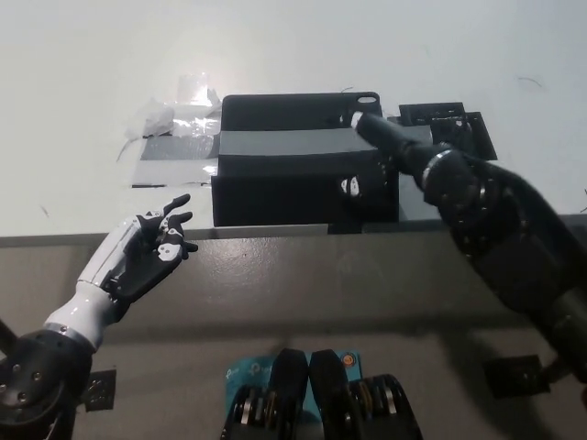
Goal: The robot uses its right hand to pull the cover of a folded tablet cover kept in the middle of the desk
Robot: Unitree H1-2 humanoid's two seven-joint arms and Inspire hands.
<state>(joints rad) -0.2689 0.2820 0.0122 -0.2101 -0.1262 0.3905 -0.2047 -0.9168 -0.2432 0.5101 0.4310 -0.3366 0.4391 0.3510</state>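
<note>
Reaching: right hand (385, 147) lies over right part of tablet cover (298, 160), centre-top of frame; can't tell its finger spread or grip.
Cover: folded, black, on desk (275, 46), grey tape strip (275, 143) across it, front edge near desk edge.
Left hand (147, 249): lower left, fingers apart, idle.
Risk: tape may resist pull; fingers could slip off cover, or whole cover drag toward desk edge.

Right edge of tablet cover (293, 160) hidden under black right hand (390, 151). Contact between fingertips (353, 119) and cover unclear (motion blur there), so grip not readable. Grey tape strip (284, 142) lost beneath those fingers at its right end. Black mat (454, 124) beyond the fingers partly covered by the forearm. Right arm cut off at lower right edge.
</note>
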